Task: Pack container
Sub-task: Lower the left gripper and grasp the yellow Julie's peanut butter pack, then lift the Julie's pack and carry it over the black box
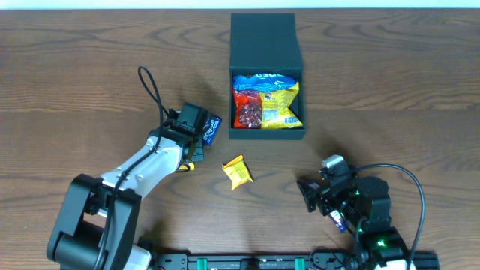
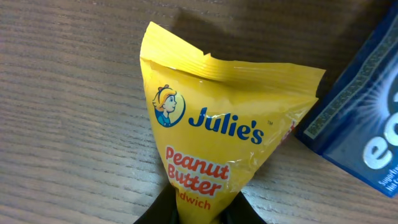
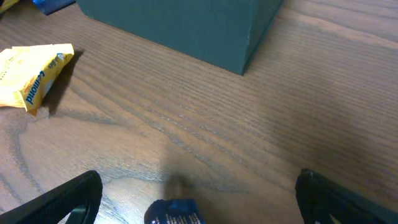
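Left wrist view: left tool (image 2: 202, 214) pinches the yellow packet (image 2: 217, 137) by one end, right tool (image 3: 199, 196) spread idle; advise lifting clear of the blue packet (image 2: 367, 124), then releasing low over the open container (image 1: 266, 134) at far mid-tabletop (image 1: 90, 75).

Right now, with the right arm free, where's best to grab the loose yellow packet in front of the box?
Take the yellow packet across its middle, coming straight down with the open right gripper. It lies flat on the table, apart from the container, so a sideways approach has little to pinch. The jaws should probably span its shorter width.
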Robot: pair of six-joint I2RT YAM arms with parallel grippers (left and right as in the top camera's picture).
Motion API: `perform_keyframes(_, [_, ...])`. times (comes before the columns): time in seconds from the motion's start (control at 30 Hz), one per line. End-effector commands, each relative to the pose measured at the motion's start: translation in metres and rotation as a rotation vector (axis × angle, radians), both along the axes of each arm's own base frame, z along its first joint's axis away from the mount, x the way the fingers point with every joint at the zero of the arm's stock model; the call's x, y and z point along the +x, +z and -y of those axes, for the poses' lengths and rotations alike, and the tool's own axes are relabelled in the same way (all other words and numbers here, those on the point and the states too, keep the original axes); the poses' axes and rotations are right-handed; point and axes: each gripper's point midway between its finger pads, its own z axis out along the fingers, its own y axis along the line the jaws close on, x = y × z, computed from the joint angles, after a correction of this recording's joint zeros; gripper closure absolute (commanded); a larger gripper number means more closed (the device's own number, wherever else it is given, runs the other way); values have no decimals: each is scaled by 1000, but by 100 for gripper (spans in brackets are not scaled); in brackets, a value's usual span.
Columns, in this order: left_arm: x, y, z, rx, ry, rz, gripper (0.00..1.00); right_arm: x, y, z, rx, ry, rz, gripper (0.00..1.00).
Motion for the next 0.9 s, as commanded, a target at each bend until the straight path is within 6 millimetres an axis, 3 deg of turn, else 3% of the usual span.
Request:
perform_keyframes(0.0, [-3,4,-3,-4,-1,4,84,0,-1,2,-8,0,2,1])
perform_keyframes(0.3, [-1,34,-3,-7,-10,30,84,0,-1,2,-8,0,2,1])
perform_keyframes(0.47, [10,60,3,-11,-15,40,84,0,-1,2,-8,0,2,1])
perform_keyframes(0.63, [26,92,20,-29,-52,88,84,0,-1,2,-8,0,2,1])
perform_keyframes(0.87, [45,140,62,-41,-174,199,84,0,-1,2,-8,0,2,1])
